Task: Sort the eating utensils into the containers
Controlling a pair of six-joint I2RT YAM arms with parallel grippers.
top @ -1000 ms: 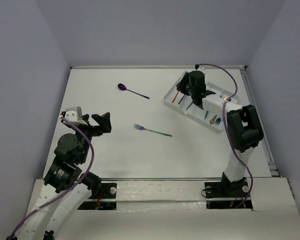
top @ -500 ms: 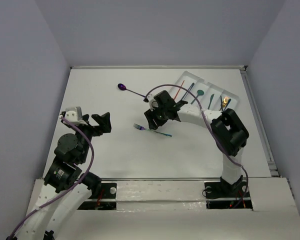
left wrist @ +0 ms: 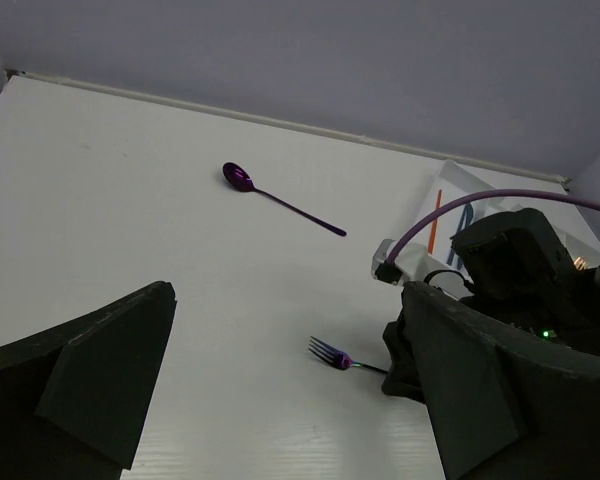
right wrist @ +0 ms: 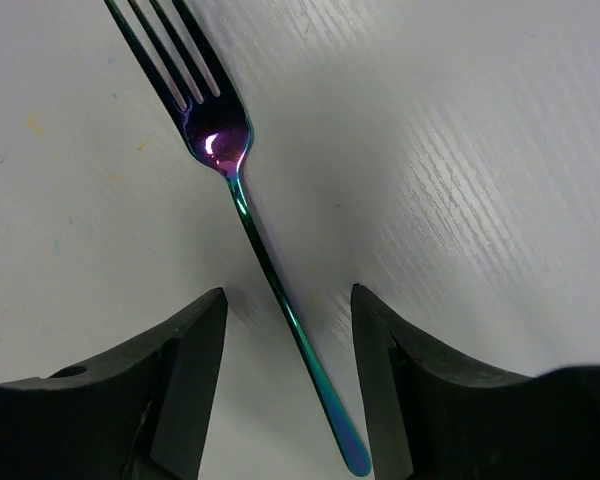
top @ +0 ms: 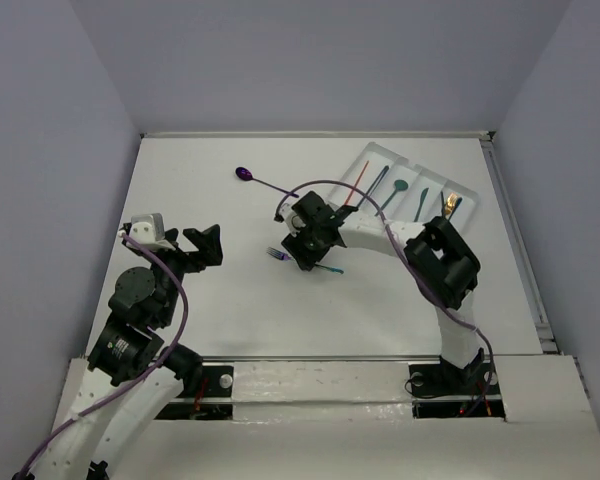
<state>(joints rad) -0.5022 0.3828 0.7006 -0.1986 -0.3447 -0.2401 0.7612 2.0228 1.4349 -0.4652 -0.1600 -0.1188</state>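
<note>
Utensils are mostly sorted: the white tray point(top: 392, 156) at 1 o'clock holds a red-orange stick point(top: 360, 180), a blue stick point(top: 379, 180), a teal spoon point(top: 400, 186) and a gold piece point(top: 443, 205) in its compartments. Two lie loose outside it, the purple spoon point(top: 245, 174) at 11 o'clock and the fork point(right wrist: 220, 140) near centre. My right gripper point(right wrist: 285, 315) straddles the fork's handle, unclenched, and my left gripper point(top: 206, 246) hangs spread at 8 o'clock.

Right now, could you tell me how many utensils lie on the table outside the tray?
2: a purple spoon left of the tray, and a fork between the open fingers of the right gripper. The arm may hide others.
</note>
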